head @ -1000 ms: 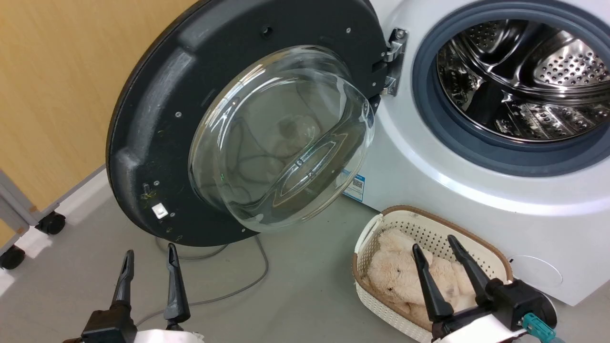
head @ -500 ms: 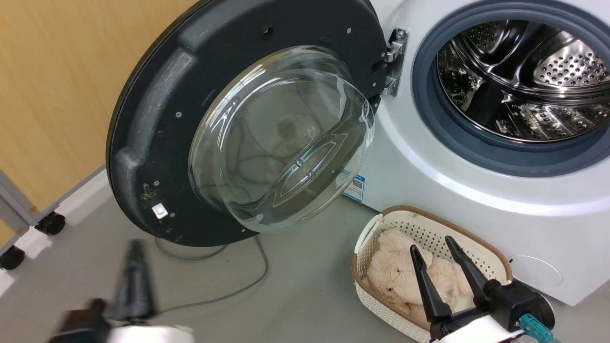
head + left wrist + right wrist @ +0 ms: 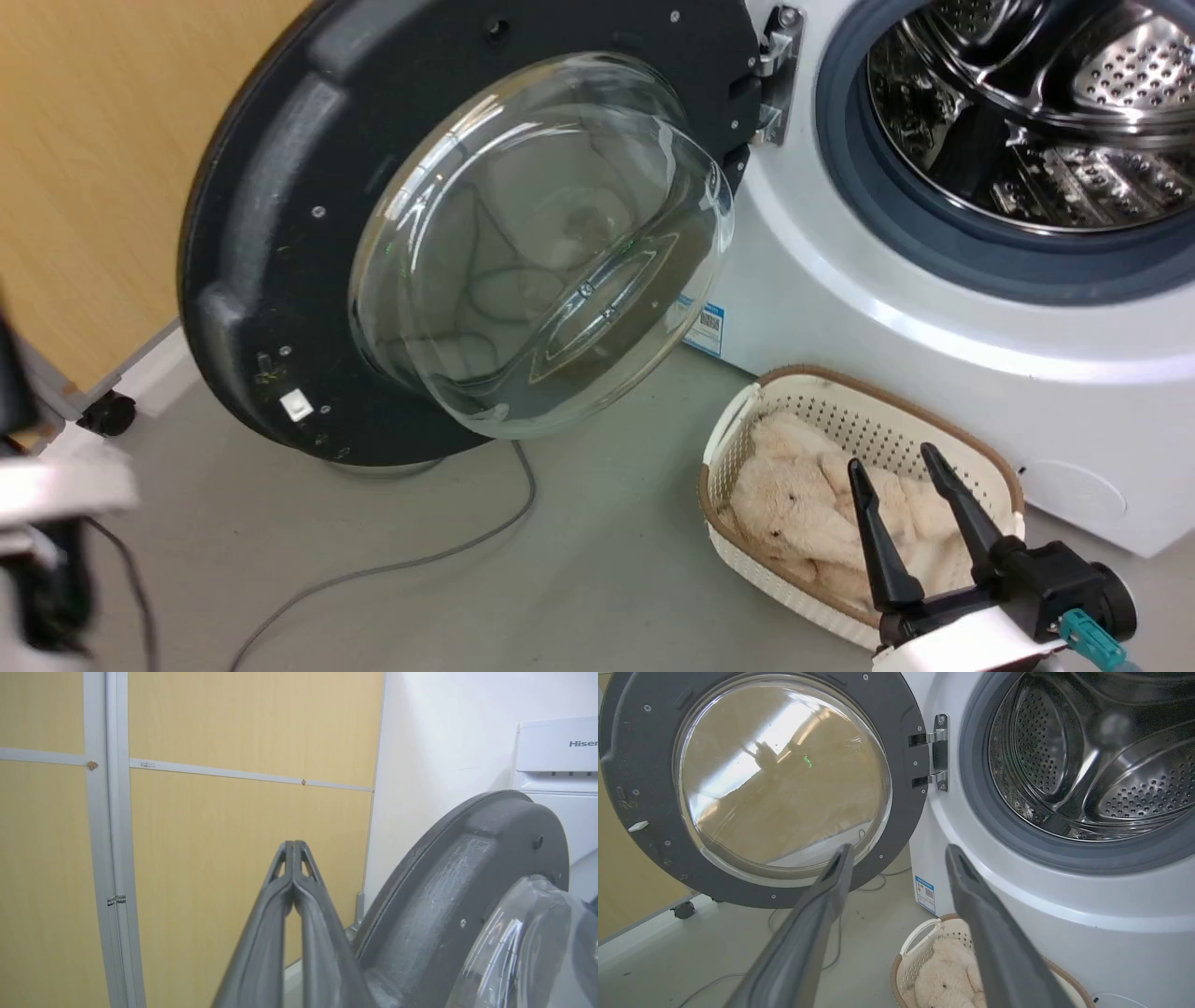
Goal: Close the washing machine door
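The washing machine door [image 3: 280, 215] hangs wide open, swung to the left on its metal hinge [image 3: 773, 79], glass bowl [image 3: 541, 243] bulging toward me. The white washing machine [image 3: 840, 308] stands at the right, its steel drum [image 3: 1027, 103] uncovered. My left gripper [image 3: 293, 845] is shut with nothing in it. In the left wrist view it sits left of the door's outer rim [image 3: 448, 891], apart from it. My left arm [image 3: 51, 485] is a pale blur at the head view's left edge. My right gripper [image 3: 896, 462] is open and empty, hovering over the basket.
A cream perforated basket [image 3: 738, 429] holding a plush toy [image 3: 794, 504] sits on the floor before the machine. A grey cable [image 3: 392, 565] trails across the floor under the door. A wood-panelled wall [image 3: 210, 835] and a wheeled frame [image 3: 107, 411] stand left of the door.
My left gripper has gone from open to shut, and its arm swung up and out to the left edge. The head camera shifted a little. The door has not swung.
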Motion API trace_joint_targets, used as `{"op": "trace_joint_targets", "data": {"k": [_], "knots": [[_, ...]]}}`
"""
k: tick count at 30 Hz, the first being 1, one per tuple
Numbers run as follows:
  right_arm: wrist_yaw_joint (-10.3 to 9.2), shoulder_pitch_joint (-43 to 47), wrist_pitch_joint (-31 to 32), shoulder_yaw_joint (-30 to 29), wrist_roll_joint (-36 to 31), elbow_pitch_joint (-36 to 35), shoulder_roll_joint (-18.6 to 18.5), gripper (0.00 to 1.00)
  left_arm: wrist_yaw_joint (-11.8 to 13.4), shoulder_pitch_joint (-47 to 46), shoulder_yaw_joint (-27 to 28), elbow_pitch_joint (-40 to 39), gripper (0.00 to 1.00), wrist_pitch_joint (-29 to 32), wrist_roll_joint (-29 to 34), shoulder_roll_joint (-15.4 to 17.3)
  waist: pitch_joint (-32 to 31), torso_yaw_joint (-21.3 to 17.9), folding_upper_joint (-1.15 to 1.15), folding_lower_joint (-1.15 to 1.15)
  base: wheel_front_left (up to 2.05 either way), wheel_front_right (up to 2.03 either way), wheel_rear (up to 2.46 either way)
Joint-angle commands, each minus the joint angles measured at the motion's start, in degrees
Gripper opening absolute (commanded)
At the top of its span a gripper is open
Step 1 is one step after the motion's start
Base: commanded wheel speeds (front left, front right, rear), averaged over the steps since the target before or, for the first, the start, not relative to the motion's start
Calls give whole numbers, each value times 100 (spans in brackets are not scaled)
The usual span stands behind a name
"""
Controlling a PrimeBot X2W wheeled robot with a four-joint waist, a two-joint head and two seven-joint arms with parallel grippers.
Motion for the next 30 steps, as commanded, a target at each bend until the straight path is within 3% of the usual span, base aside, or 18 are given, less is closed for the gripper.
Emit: {"op": "trace_joint_targets", "data": {"k": [1, 3, 8, 11, 17, 23, 30], "knots": [[5, 49, -26, -22, -24, -60, 7, 100, -77, -328, 95, 357, 0, -32, -311, 224, 94, -79, 0, 0, 0, 0, 0], [5, 21, -26, -23, -48, -87, 7, 100, -123, -684, 240, 847, 0, 6, -826, 438, 172, -155, 0, 0, 0, 0, 0], [5, -51, -26, -5, -93, -107, -7, 100, -156, -1464, 448, 1956, 0, 757, -2431, 884, 331, -302, 0, 0, 0, 0, 0], [5, -87, -26, -1, -102, -116, -28, 100, -158, -1942, 820, 2652, 0, 1506, -3795, 876, 408, -350, 0, 0, 0, 0, 0], [5, -164, -26, 49, -123, -116, -62, 100, -159, -2514, 1291, 3700, 0, 2994, -5340, 969, 508, -431, 0, 0, 0, 0, 0], [5, -202, -26, 61, -99, -112, -82, 100, -159, -2641, 1168, 3823, 0, 4423, -6085, 909, 545, -439, 0, 0, 0, 0, 0], [5, -208, -26, 77, -77, -94, -77, 100, -160, -2347, 798, 3546, 0, 5408, -6334, 723, 495, -417, 0, 0, 0, 0, 0]]}}
